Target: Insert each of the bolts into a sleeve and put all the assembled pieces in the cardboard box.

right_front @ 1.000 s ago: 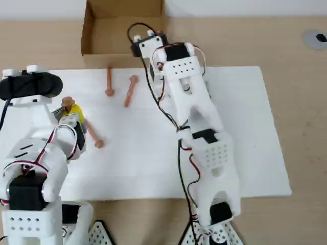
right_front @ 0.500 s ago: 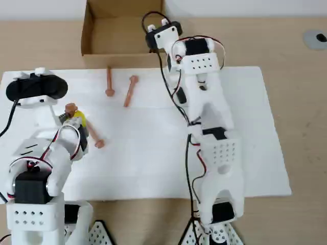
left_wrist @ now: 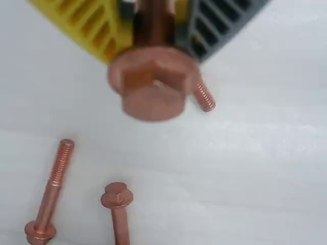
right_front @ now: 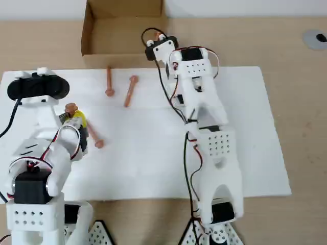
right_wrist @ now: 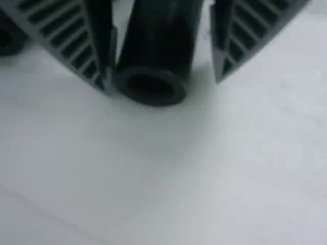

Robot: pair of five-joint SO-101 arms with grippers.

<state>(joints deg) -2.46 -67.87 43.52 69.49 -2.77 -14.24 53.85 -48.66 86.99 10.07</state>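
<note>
Left wrist view: the left gripper (left_wrist: 152, 46) pinches a bolt (left_wrist: 153, 89) by its shank, over the sheet (left_wrist: 255, 153). The right gripper (right_wrist: 161, 79) straddles a sleeve (right_wrist: 158, 46), its jaws spread with a gap showing. Closing off-centre could roll the sleeve away, and a tilted bolt could jam at its mouth. The box (right_front: 86, 33) lies well apart.

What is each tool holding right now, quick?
Left tool: closed, holding a bolt.
Right tool: open around a black sleeve, with a gap on one side.
</note>
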